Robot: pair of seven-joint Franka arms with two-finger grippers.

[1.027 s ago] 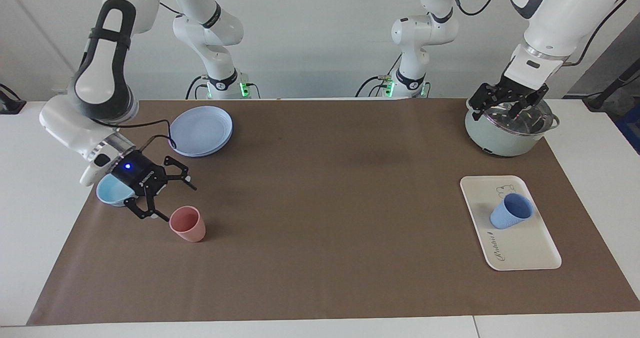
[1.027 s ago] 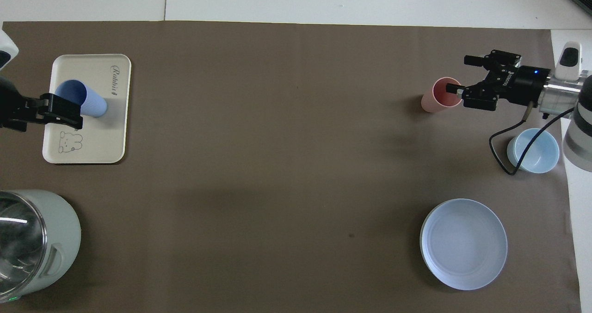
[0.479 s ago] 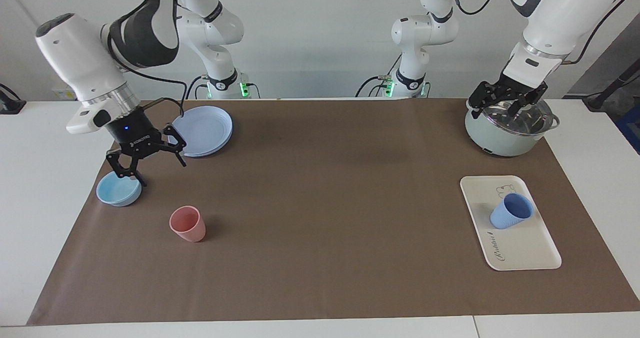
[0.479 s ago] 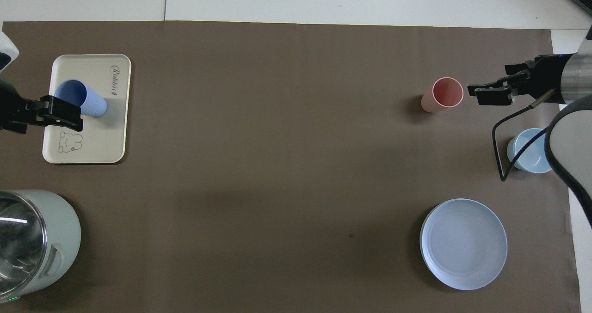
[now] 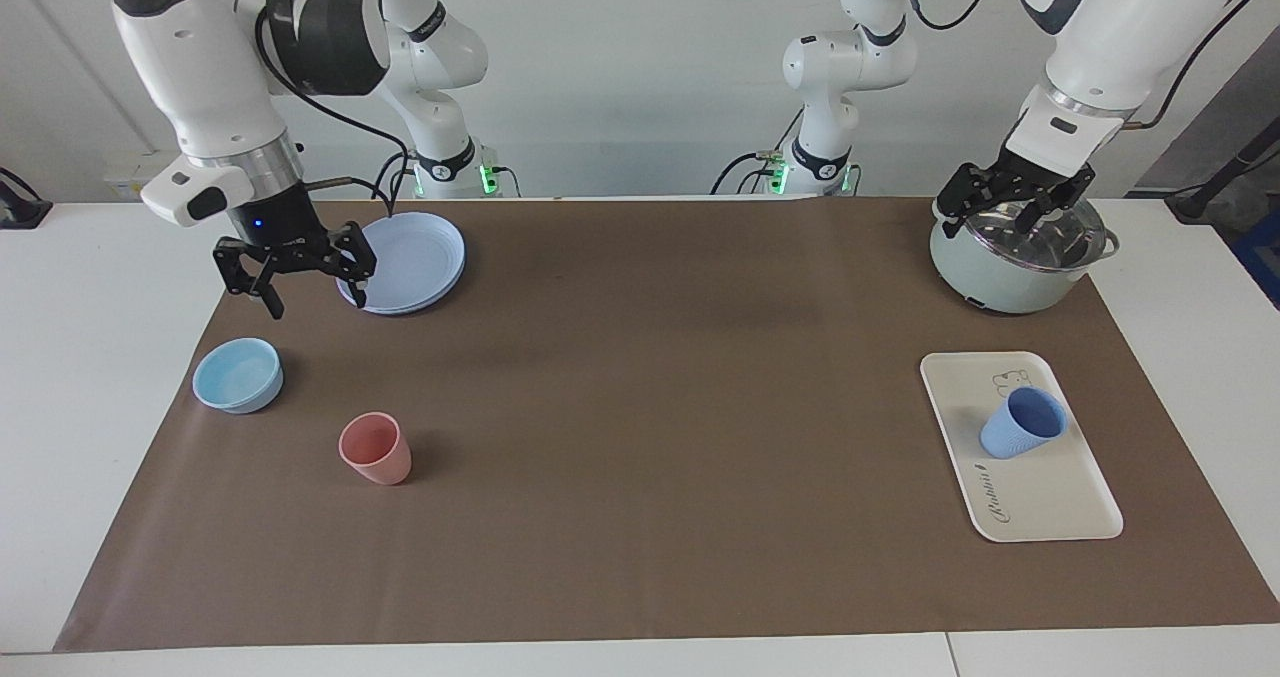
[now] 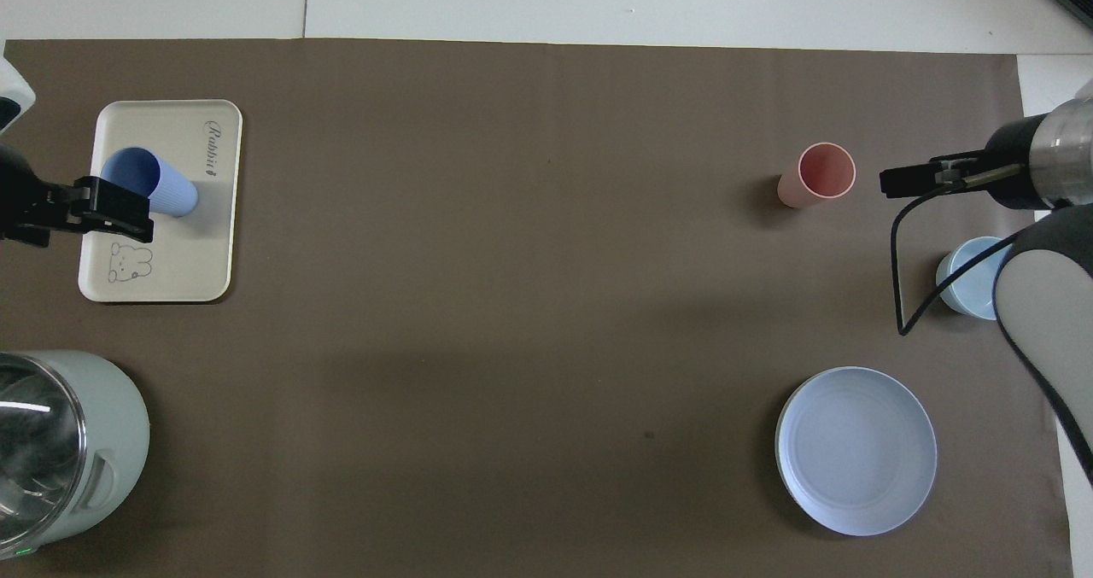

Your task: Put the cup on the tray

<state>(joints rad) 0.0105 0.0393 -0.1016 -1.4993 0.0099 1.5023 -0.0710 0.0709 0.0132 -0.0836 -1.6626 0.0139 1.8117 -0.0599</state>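
1. The right gripper [image 5: 311,293] hangs pointing down from a raised, bent arm, over the surface [image 5: 640,407] by the pink cup; its fingers are spread apart and hold nothing.
2. The cup [image 5: 1022,423] stands on the tray [image 5: 1050,507], toward the left arm's end.
3. The left gripper [image 5: 1010,219] hangs with fingers apart by the tray.
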